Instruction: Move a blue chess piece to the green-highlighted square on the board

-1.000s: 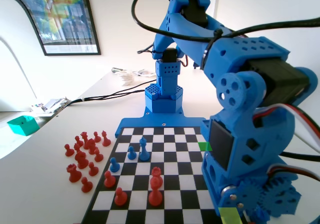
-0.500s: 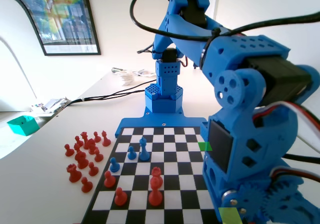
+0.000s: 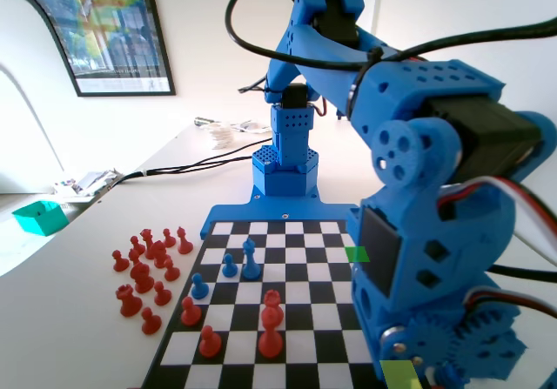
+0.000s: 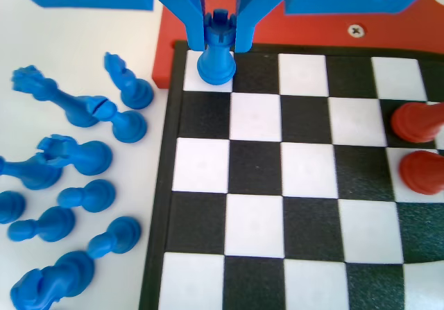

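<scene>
A: The blue piece (image 4: 216, 50) the tool (image 4: 220, 38) has hold of has a notched crown, so it looks like a rook, not a ball-headed pawn. In the wrist view it stands upright on the white corner cell of the board (image 4: 161, 206), with its base apparently on the surface, and the jaws are closed on its head from both sides.

B: And the green-highlighted square (image 3: 355, 253)?

A: Well apart from it, at the right edge in the fixed view and partly behind the arm. My worry is the grip: it sits high on the crown, so the rook could swing or slip out on the lift.

B: Anything in the path?

A: Two red pieces (image 4: 420, 145) stand near the wrist view's right edge. A low carry should stay clear of them.

B: And the pose?

A: The arm reaches far along the board, folded steeply down, with the tool pointing almost straight down. Loose blue pieces (image 4: 87, 159) lie on the worktop (image 4: 83, 39) beside the board.
</scene>
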Robot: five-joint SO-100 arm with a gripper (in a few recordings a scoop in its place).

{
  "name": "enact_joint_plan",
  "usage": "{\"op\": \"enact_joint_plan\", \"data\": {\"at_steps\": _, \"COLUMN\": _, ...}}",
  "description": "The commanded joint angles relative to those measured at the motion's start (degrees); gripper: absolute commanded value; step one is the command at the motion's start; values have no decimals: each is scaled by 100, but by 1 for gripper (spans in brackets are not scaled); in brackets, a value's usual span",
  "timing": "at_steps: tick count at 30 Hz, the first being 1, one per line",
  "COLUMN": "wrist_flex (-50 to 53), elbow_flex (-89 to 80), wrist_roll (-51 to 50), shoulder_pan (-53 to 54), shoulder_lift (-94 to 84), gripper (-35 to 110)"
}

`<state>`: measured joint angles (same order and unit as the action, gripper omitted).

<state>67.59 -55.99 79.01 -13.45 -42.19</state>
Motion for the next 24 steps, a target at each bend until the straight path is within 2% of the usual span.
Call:
{"op": "enact_joint_plan", "data": {"at_steps": 1, "wrist_flex": 132, "elbow_flex": -193, "wrist_roll": 62, "shoulder_pan": 9, "shoulder_lift": -1107, "gripper": 1}}
{"op": "enact_joint_plan", "data": {"at_steps": 14, "wrist_flex": 158, "elbow_flex": -3287, "wrist_roll": -88, "shoulder_pan": -290, "shoulder_lift": -3858, "gripper": 1}}
{"op": "enact_joint_plan", "data": {"at_steps": 24, "wrist_flex": -281, "elbow_flex": -5607, "wrist_roll": -536, "shoulder_pan": -615, "shoulder_lift": -5458, "gripper": 1}}
